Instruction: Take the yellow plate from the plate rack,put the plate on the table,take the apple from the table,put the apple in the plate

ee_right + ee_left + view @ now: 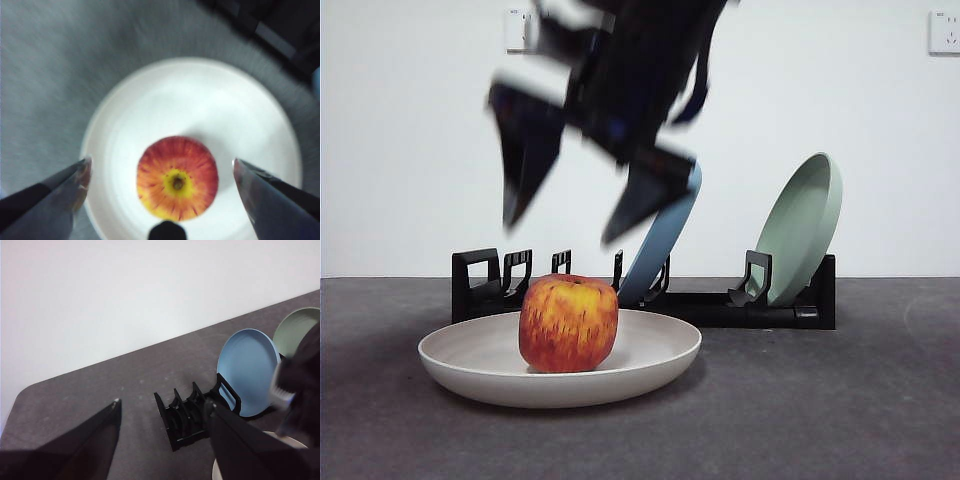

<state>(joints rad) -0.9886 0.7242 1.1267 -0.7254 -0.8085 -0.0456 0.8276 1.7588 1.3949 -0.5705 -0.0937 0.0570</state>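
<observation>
Red apple (568, 324): sat in the yellow plate (650, 352), left of its middle, in the lower left of the front view.
Plate: lay flat on the grey table (820, 410), just before the black plate rack (720, 305).
Rack: held a blue plate (665, 240) and a green plate (805, 225), both leaning.
Right pincer (570, 225): hung above the apple, jaws apart, holding nothing.
Left pincer (162, 412): jaws apart, empty, high above the table.

Even, soft light is filling all views. Motion blur is smearing the right gripper (560, 215) in the front view and the whole right wrist picture, where the yellow plate (150, 100) is glaring white.
</observation>
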